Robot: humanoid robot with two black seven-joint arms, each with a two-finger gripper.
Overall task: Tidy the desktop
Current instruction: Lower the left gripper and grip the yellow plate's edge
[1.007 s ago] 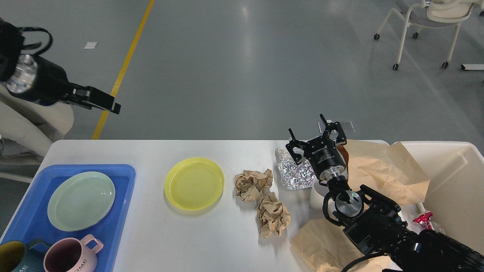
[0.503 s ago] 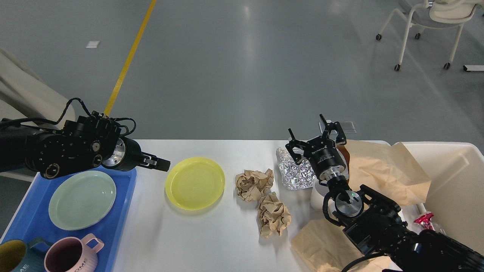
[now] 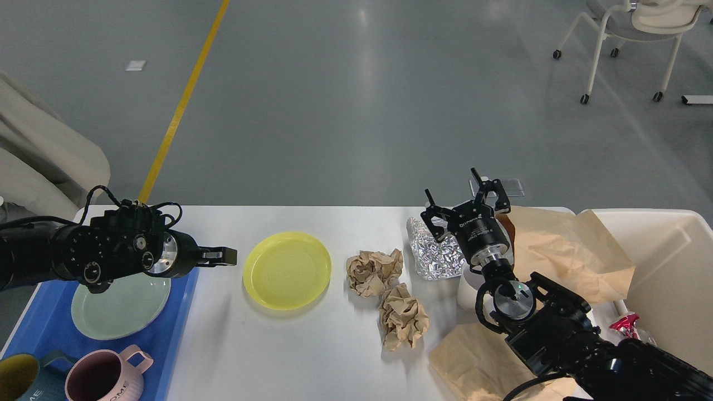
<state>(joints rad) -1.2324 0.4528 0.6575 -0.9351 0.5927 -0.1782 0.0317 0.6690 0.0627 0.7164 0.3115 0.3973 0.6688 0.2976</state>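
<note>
Desktop (image 3: 312, 356): white, rounded corners, fills lower half of view, spans nearly edge to edge under everything else. Cream-white bin (image 3: 677, 278) at far right edge, red wrapper (image 3: 623, 324) near its front. Blue tray (image 3: 178, 323) on left end of desktop, holding pale green plate (image 3: 120, 312), pink mug (image 3: 106, 379) and dark teal mug (image 3: 16, 379) at bottom left corner. Brown paper sheet (image 3: 574, 250) at right rear, second brown sheet (image 3: 473, 362) at front right, partly under right arm. Yellow plate (image 3: 287, 270) left of centre, empty. Two crumpled brown paper balls: rear ball (image 3: 373, 271), front ball (image 3: 403, 316), just touching. Crumpled foil (image 3: 431, 250) behind and right of balls. White cup (image 3: 467, 287) mostly hidden by right arm. Right gripper (image 3: 465, 203) raised over foil, fingers spread apart, holding nothing. Left gripper (image 3: 225, 256) low over tray's right edge, pointing at yellow plate, just short of its rim; seen side-on, fingers not separable, cannot tell open or closed.
</note>
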